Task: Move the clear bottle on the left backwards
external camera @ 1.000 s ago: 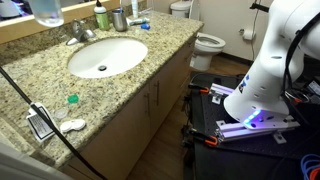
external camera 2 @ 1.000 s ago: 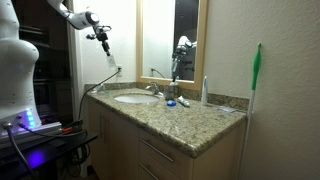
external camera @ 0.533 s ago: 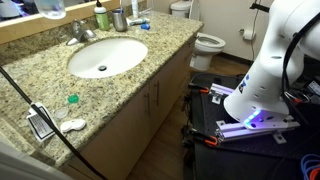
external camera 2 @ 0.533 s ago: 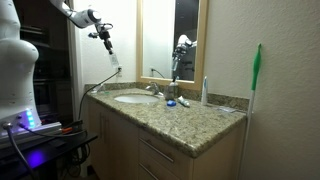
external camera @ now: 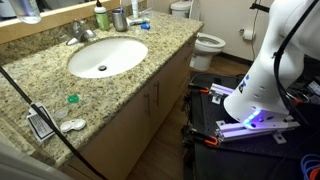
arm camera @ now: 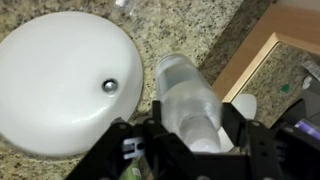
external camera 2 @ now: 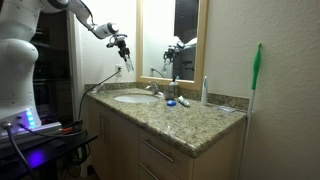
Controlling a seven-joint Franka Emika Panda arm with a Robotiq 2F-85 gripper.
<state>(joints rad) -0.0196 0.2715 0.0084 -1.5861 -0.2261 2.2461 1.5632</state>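
My gripper [arm camera: 193, 122] is shut on the clear bottle [arm camera: 188, 92], which stands out lengthwise between the two black fingers [arm camera: 152, 130]. In the wrist view the ribbed bottle hangs over the granite counter [arm camera: 190, 30], between the white sink [arm camera: 60, 75] and the wooden mirror frame [arm camera: 268, 48]. In an exterior view the gripper [external camera 2: 121, 44] is high above the counter's back left with the bottle [external camera 2: 127, 60] hanging below it. In an exterior view only the bottle's lower part [external camera: 29, 9] shows at the top left edge.
By the faucet [external camera: 82, 33] stand a yellowish-green soap bottle [external camera: 101, 17] and a grey cup [external camera: 119, 19]. A small green thing [external camera: 72, 98] and a white thing [external camera: 72, 125] lie at the counter's front. A toilet [external camera: 206, 42] stands beyond the counter.
The gripper has carried the bottle away from the sink's front, toward the mirror and the back of the counter. Its grip on the bottle has not changed.
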